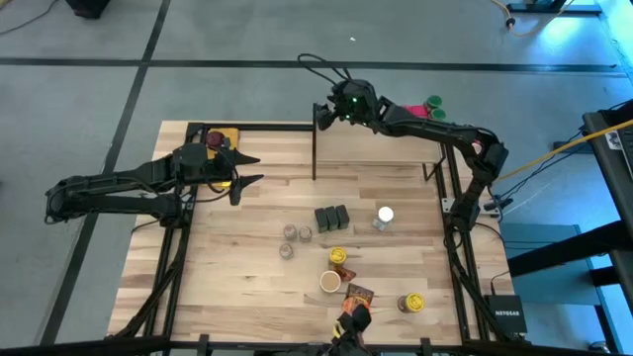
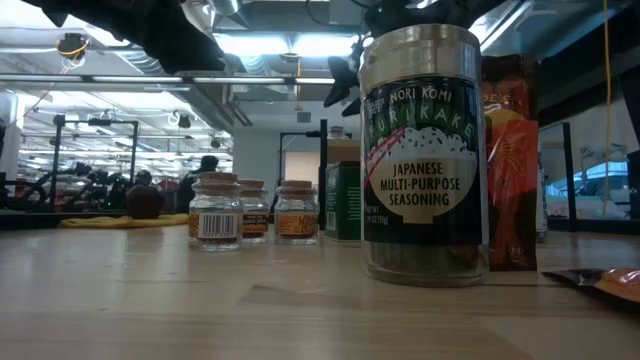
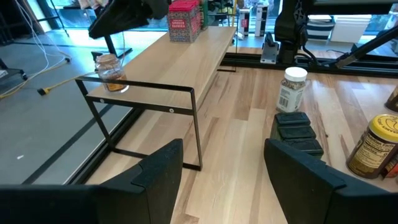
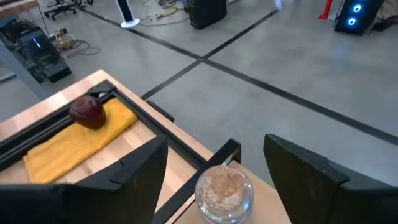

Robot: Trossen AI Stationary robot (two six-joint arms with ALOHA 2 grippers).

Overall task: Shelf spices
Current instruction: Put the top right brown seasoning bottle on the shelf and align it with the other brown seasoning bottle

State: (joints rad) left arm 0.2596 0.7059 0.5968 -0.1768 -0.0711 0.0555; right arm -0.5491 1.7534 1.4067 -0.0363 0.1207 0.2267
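Nearest the front edge of the counter [image 1: 227, 297]: furikake jar [image 2: 424, 150] standing upright, orange packet [image 2: 512, 160] just behind it, yellow-lid jar [image 1: 410, 303] off to the side. Another yellow-lid one [image 1: 338, 257] a bit further in

Mid counter: three small jars [image 1: 294, 237] in a loose cluster, three dark tins [image 1: 332, 217] side by side, white-lid jar [image 1: 385, 216] next to them. All still unshelved

Left gripper [image 1: 245, 170] hovers over the counter's left side, fingers [image 3: 161, 167] spread, nothing in them, pointed toward the shelf [image 3: 186, 59]

Far side: shelf runs along the back edge. Red box [image 3: 184, 20] already on it, plus one jar [image 3: 110, 71] at the end near the apple on its yellow pad [image 4: 74, 140]. Right gripper [image 1: 324, 115] sits right over that jar [image 4: 224, 186], fingers [image 4: 134, 171] spread either side of the lid, not touching from what I can see. Looks like a release, or about to regrasp, can't say which

Handling guess: jars look like glass, rigid, smooth-sided, light, tip easily. Pinch across the body just under the lid, not the lid itself. Tins are flat and stiff, take them across the narrow faces. Packet is soft, will buckle, pinch the top seam
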